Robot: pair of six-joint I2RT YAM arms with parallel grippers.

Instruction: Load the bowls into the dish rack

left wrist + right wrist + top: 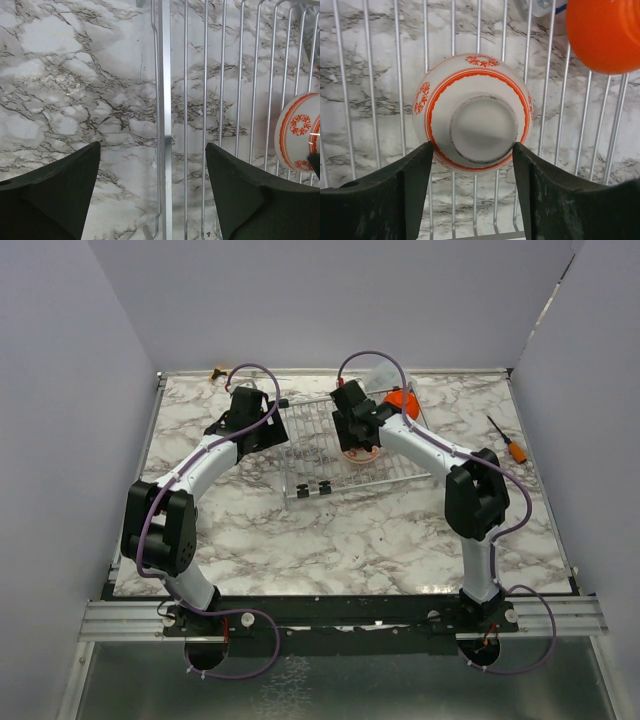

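Note:
A white bowl with a red pattern (pixel 475 110) lies upside down on the dish rack (pixel 372 100), its foot ring facing up. My right gripper (pixel 472 150) is shut on it, both fingertips pressing its sides. An orange bowl (pixel 605 32) sits at the rack's far right corner. From above, the patterned bowl (pixel 360 455) is right of the rack's (pixel 310 445) middle, under the right gripper (pixel 357 438). My left gripper (pixel 152 165) hangs open and empty over the rack's left rim (pixel 165 100), and the patterned bowl (pixel 297 130) shows at its right. No other bowls are in view.
An orange-handled screwdriver (pixel 510 443) lies on the marble at the far right. A clear plastic bag (pixel 385 376) sits behind the orange bowl (pixel 402 400). A small brownish object (pixel 215 372) rests at the back left corner. Grey walls enclose the table.

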